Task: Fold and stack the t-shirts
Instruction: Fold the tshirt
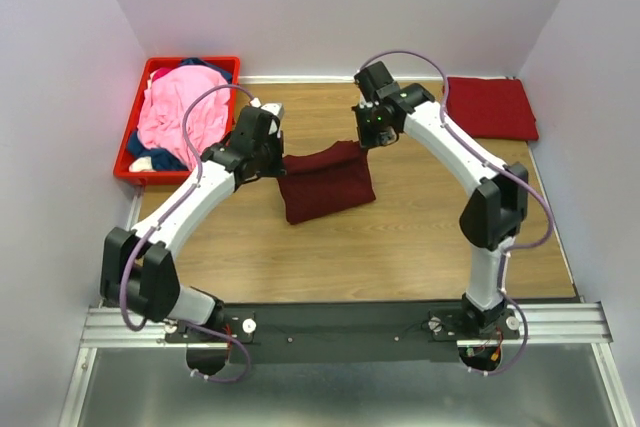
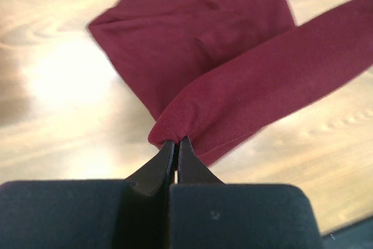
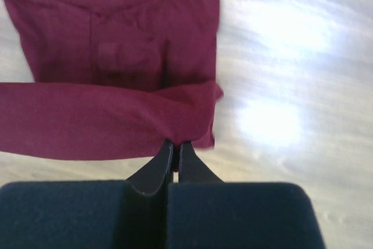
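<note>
Left end effector (image 2: 176, 141) pressed together, pinching a corner of the dark maroon t-shirt (image 2: 192, 45). Right end effector (image 3: 176, 143) likewise pressed together on the opposite corner of the same edge. The held edge runs as a taut band between the two, raised above the rest of the shirt. The rest lies flat on the worktop (image 1: 400, 237), mid-table, between the two arms. The collar shows at the far side in the right wrist view; one fold line is already visible in the body.

Further out: a red shirt (image 1: 490, 107) lies folded flat at the far right corner, well apart from the maroon one. Red crate (image 1: 125, 165) at far left holds a heap with a pink shirt (image 1: 180, 112) on top and navy cloth (image 1: 168, 159) beneath, unfolded.

Step, as I judge it: mid-fold on the maroon shirt, both arms carrying the pinched edge over the body. Task looks early, with one shirt done and the crate full.

Next move calls for both arms travelling together at even height, keeping the band taut. Then lay the edge square on the body before releasing. Risk: uneven pull skews the fold or drags the bottom layer.
</note>
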